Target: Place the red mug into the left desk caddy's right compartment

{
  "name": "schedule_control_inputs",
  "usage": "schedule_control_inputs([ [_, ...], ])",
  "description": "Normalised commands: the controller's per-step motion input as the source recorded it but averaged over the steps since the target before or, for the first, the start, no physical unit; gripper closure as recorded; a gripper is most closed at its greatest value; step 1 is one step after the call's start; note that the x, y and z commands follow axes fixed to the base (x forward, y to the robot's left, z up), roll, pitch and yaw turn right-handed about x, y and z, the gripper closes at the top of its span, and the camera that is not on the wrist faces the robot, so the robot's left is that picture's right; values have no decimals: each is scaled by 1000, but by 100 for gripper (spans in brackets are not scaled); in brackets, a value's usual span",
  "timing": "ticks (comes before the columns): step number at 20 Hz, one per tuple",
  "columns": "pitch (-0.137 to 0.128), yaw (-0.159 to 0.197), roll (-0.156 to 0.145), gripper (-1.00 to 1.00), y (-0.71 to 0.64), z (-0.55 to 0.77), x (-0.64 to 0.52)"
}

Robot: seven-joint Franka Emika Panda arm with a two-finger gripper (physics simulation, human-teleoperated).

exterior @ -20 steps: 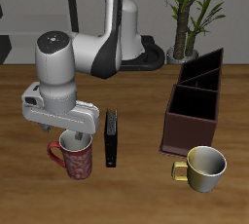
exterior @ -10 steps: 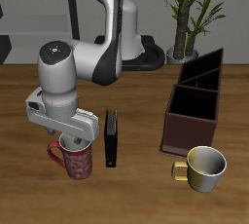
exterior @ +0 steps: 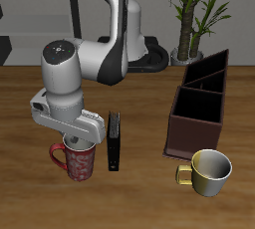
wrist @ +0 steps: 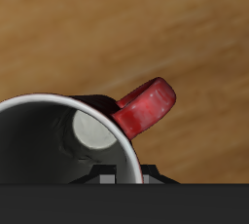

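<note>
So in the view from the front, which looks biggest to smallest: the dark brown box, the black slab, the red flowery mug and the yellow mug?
1. Dark brown open-topped box, clearly largest.
2. Yellow and whitish-grey mug, though it sits nearest the camera.
3. Red floral mug, partly hidden by the gripper, so unsure against the yellow one.
4. Slim black upright slab, narrowest.

The table (exterior: 149,208) is brown wood with visible grain, evenly lit. Behind its back edge stands a potted plant (exterior: 197,9) with long green leaves on a slim stem. The wall (exterior: 30,14) behind is pale grey-white. A dark shelf-like object (exterior: 5,49) shows at the frame's edge; its details are unclear.
</note>
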Motion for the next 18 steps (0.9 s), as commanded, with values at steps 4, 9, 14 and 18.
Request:
schedule_control_inputs([
  [4,-32,7,-9,100,-2,166,-25],
  [9,-48,11,-29,100,-73,477,-125],
  [14,-109,57,-43,100,-19,792,-286],
  [18,-118,22,-21,100,5,967,-447],
])
